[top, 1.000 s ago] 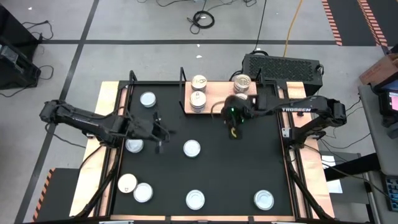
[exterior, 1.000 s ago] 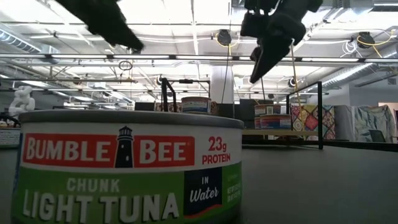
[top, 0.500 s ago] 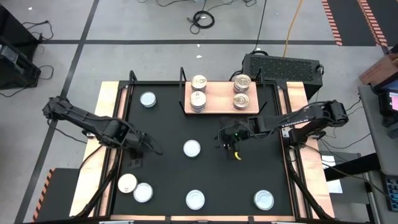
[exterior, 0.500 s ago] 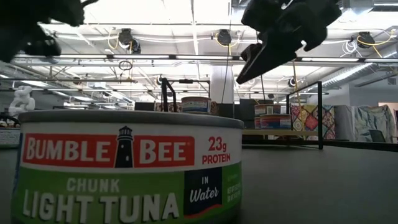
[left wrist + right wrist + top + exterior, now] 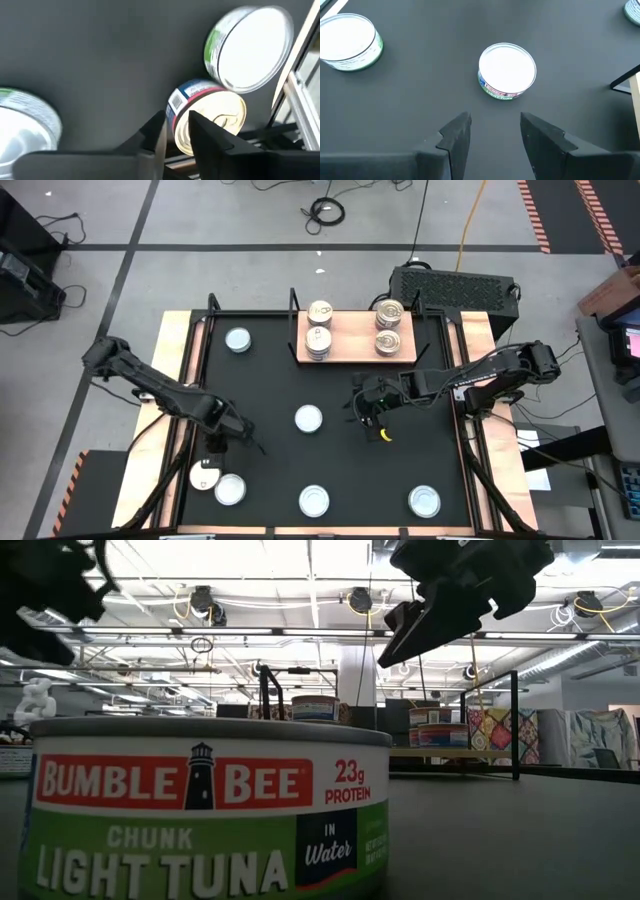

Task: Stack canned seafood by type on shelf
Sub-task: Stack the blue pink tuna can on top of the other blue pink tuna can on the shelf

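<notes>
The shelf (image 5: 355,350) is a light-wood board at the table's far side; it bears two stacks of white-topped tins (image 5: 319,340) and two of gold-topped tins (image 5: 389,341). More tins lie flat on the black mat (image 5: 270,380). My left gripper (image 5: 214,444) hovers over a cream-topped tin (image 5: 205,476) near the left edge. In its wrist view the fingers (image 5: 176,122) are open by a narrow gap, and the cream tin (image 5: 212,117) shows past them. My right gripper (image 5: 369,418) is open above the mat. It looks at the centre white tin (image 5: 507,70), also seen at the mat's middle (image 5: 308,418).
Loose white-topped tins lie at the far left (image 5: 238,340), beside the cream one (image 5: 230,489), and along the near edge (image 5: 314,500) (image 5: 424,501). One Bumble Bee tin (image 5: 200,810) fills the low view's foreground. Black posts (image 5: 293,302) stand at the shelf's edges.
My left gripper has swung from the mat's left middle toward the near-left corner and now stands over the cream tin. My right gripper has drawn back from the shelf's near edge toward the table's near side, closer to the centre tin, and has tipped more level. No tin has moved.
</notes>
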`<state>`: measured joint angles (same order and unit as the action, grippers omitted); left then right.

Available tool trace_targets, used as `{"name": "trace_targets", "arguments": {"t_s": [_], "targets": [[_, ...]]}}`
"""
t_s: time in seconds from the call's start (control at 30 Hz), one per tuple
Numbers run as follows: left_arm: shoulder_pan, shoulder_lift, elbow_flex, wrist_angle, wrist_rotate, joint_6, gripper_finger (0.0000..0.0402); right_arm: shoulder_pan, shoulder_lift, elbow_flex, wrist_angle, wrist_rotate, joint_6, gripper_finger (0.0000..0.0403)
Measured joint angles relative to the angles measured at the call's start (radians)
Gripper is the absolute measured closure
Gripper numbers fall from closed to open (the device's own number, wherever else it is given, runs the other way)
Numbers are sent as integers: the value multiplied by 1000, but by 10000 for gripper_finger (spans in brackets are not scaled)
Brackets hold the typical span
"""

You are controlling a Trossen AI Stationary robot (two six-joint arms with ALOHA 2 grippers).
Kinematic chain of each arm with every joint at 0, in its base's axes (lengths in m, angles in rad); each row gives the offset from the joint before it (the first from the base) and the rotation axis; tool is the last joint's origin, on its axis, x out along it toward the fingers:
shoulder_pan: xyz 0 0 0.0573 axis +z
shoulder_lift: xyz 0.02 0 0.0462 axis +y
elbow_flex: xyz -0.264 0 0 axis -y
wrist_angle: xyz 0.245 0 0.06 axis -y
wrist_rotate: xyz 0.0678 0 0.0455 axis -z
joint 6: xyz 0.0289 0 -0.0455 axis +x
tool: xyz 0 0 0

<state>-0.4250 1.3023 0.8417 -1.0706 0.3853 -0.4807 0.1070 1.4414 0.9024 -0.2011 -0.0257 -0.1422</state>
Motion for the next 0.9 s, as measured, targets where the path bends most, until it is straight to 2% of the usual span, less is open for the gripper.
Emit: {"name": "trace_targets", "arguments": {"t_s": [0.23, 0.63, 0.77, 0.9], "targets": [[-40, 164, 0, 18, 103, 164, 271, 0, 0, 0, -9, 0, -11, 237], [-63, 267, 0, 70, 155, 340, 267, 0, 0, 0, -12, 0, -12, 237], [-62, 281, 0, 76, 164, 389, 279, 0, 0, 0, -12, 0, -12, 237], [-63, 282, 2, 77, 171, 418, 322, 0, 0, 0, -13, -1, -11, 237]]}}
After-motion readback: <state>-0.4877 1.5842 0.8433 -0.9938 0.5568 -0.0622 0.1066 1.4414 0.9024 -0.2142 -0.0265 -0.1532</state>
